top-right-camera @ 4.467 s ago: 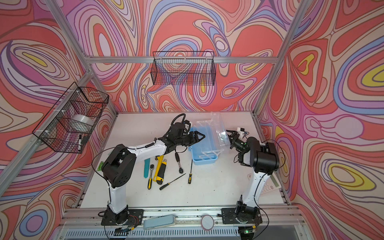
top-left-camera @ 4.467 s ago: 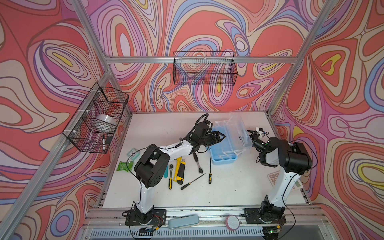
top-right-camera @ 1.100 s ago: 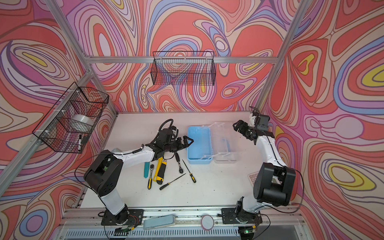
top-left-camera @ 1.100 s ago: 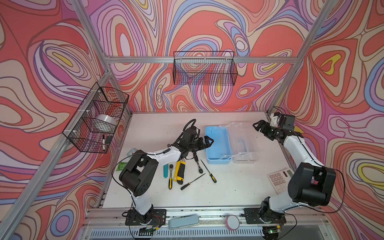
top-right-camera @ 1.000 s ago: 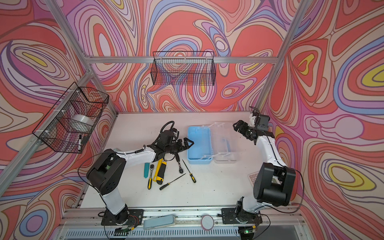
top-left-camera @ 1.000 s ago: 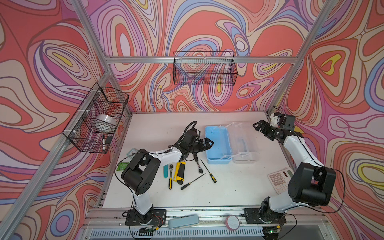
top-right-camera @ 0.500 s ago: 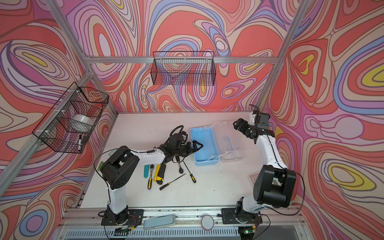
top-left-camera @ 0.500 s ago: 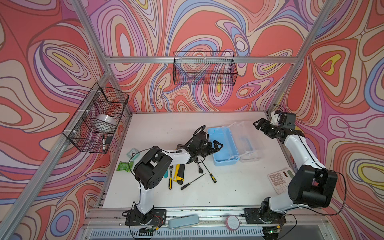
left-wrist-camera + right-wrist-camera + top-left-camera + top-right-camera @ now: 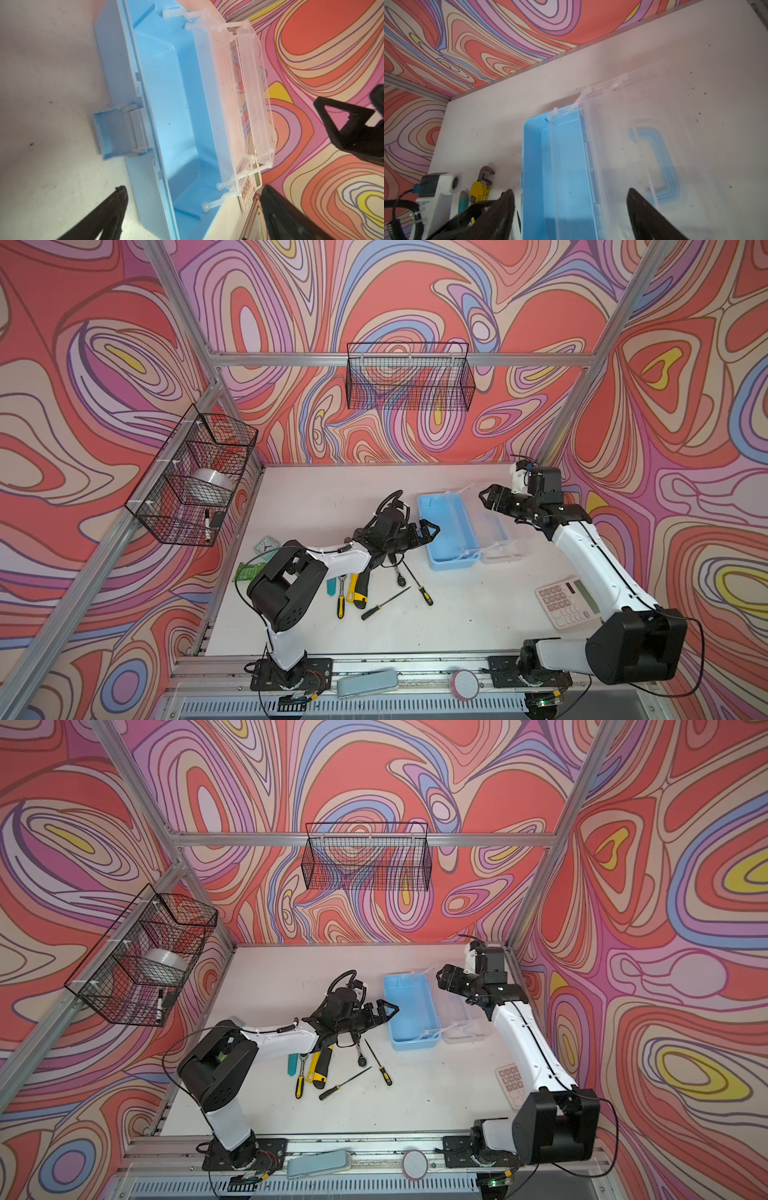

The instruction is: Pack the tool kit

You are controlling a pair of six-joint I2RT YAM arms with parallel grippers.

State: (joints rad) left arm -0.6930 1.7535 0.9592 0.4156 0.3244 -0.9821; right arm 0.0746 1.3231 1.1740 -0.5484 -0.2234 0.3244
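The tool kit (image 9: 446, 531) (image 9: 411, 1011) lies open on the white table, its light blue tub empty. Its clear lid (image 9: 500, 531) is folded flat to the right, with the pale blue handle (image 9: 662, 164) showing through it. My left gripper (image 9: 424, 531) (image 9: 384, 1011) hovers open at the tub's left wall; in the left wrist view the gripper (image 9: 193, 188) spans the tub (image 9: 176, 114). My right gripper (image 9: 490, 497) (image 9: 570, 192) stands open above the kit's far end, holding nothing. Yellow-and-black hand tools (image 9: 357, 589) lie left of the kit.
Two screwdrivers (image 9: 384, 603) and a ratchet (image 9: 399, 574) lie by the tools. A calculator (image 9: 569, 601) sits at the right edge, a mint clock (image 9: 264, 545) and a green packet (image 9: 245, 572) at the left. Wire baskets (image 9: 409, 381) (image 9: 195, 481) hang on the walls.
My left gripper has come down a little at the tub's left wall. The kit and its lid have shifted slightly to the right. The right gripper has risen.
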